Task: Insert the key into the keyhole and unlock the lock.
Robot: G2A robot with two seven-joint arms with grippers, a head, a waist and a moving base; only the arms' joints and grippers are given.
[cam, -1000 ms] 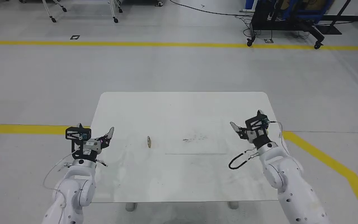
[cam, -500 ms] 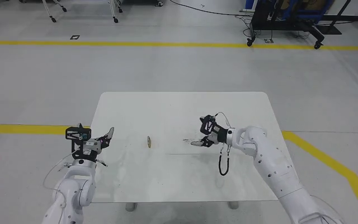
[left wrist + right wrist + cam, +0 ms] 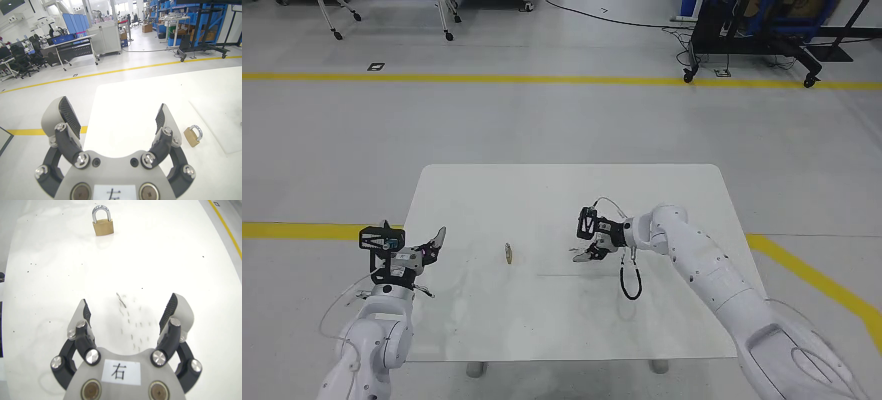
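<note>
**Left gripper** (image 3: 113, 106): at the left edge of the desk (image 3: 542, 190), fingers spread wide, nothing between them.

**Padlock** (image 3: 192, 137): brass body with the steel shackle closed, standing upright. It is left of the desk's centre, about midway between the near and far edges and well apart from both grippers. Its keyhole cannot be made out.

**Key** (image 3: 121, 300): a small, thin silver piece lying flat near the desk's centre, among faint scuff marks.

**Right gripper** (image 3: 129, 299): low over the key, fingers wide apart and holding nothing. The key lies between the fingertips, touched by neither pad.

Probable failure points from here:

- (a) The key is thin and lies flush on a hard, smooth top. Closing pads may ride over it or flick it sideways instead of lifting it.
- (b) The key lies askew to the line between the pads. A pinch may seize it crooked, leaving the blade poorly aimed for the keyhole.
- (c) The padlock is loose and unheld. A key pressed against it would likely slide or spin it unless the left gripper first pins the body.
- (d) A descent too deep would jam the fingertips against the desk.
</note>
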